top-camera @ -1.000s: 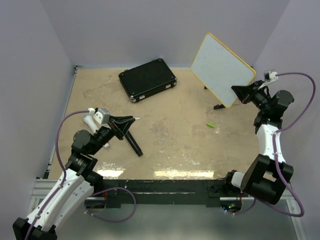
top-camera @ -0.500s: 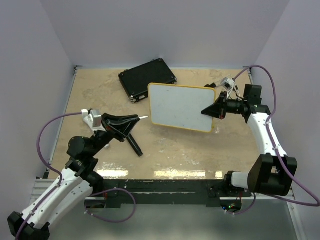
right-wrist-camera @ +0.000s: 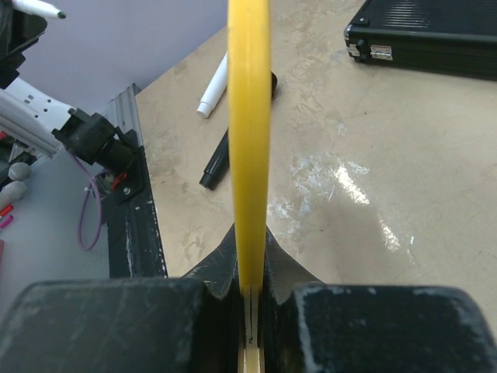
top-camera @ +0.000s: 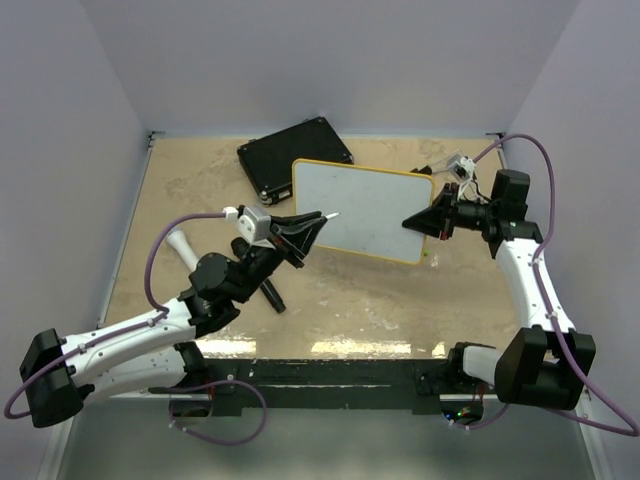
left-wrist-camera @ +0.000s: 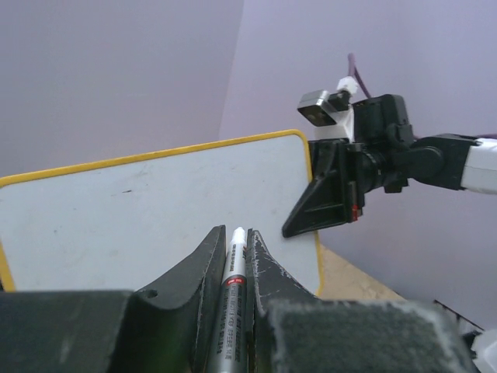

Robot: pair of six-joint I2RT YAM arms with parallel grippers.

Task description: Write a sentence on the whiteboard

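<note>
A flat white rectangular whiteboard with rounded corners and a thin orange-yellow rim [top-camera: 362,210] is held up at a tilt over the middle of the mottled beige tabletop [top-camera: 340,300], with its white face turned towards the left arm. Its right edge is clamped between the narrow jaws of the right gripper [top-camera: 410,222], and in the right wrist view the yellow rim [right-wrist-camera: 248,116] is seen edge-on, rising straight out from between the two black fingers [right-wrist-camera: 221,260]. The left gripper [top-camera: 318,220] is closed on a slim silver-barrelled marker with a dark green tip [left-wrist-camera: 233,268], which is pinched between the fingers and pointed at the left part of the board's face. Whether the tip is touching the board cannot be told. A small dark speck [left-wrist-camera: 124,189] is seen on the white face in the left wrist view. A black rectangular case with metal latches [top-camera: 295,158] lies flat on the table behind the board, partly covered by the board's upper left corner in the overhead view. A black cylindrical stick [top-camera: 270,292] and a white cylindrical piece [top-camera: 183,247] lie on the table near the left arm.
</note>
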